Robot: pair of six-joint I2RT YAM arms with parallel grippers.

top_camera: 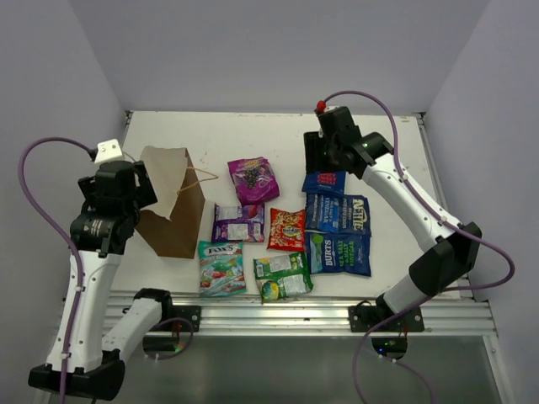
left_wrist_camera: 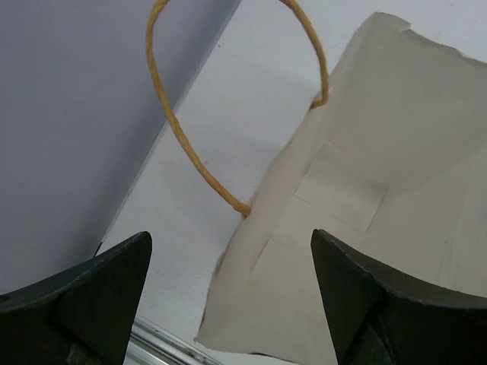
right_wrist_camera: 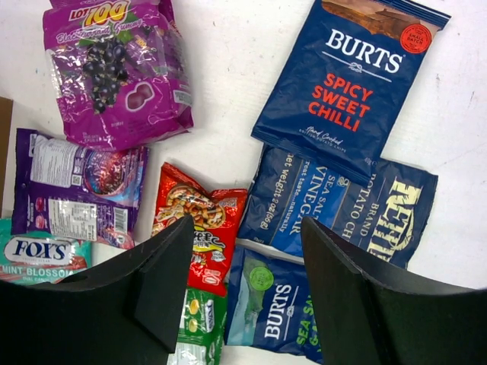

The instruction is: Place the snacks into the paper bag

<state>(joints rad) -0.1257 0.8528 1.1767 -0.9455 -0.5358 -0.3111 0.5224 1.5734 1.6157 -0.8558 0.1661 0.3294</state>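
Observation:
The brown paper bag (top_camera: pixel 173 202) stands at the left with its mouth open. My left gripper (left_wrist_camera: pixel 232 239) is open and empty, just above the bag's near rim (left_wrist_camera: pixel 304 251) and string handle (left_wrist_camera: pixel 190 144). The snacks lie flat in a cluster right of the bag: two purple packets (top_camera: pixel 253 178) (top_camera: pixel 238 222), a red-orange one (top_camera: pixel 286 229), a green one (top_camera: pixel 282 276), a teal-pink one (top_camera: pixel 221 268) and three blue crisp bags (top_camera: pixel 337 213). My right gripper (right_wrist_camera: pixel 247 224) is open and empty, held high above the red-orange packet (right_wrist_camera: pixel 199 220) and blue bags (right_wrist_camera: pixel 346 72).
The white table (top_camera: pixel 278 135) ends at a metal rail (top_camera: pixel 303 310) at the near edge. Grey walls close in the left, back and right sides.

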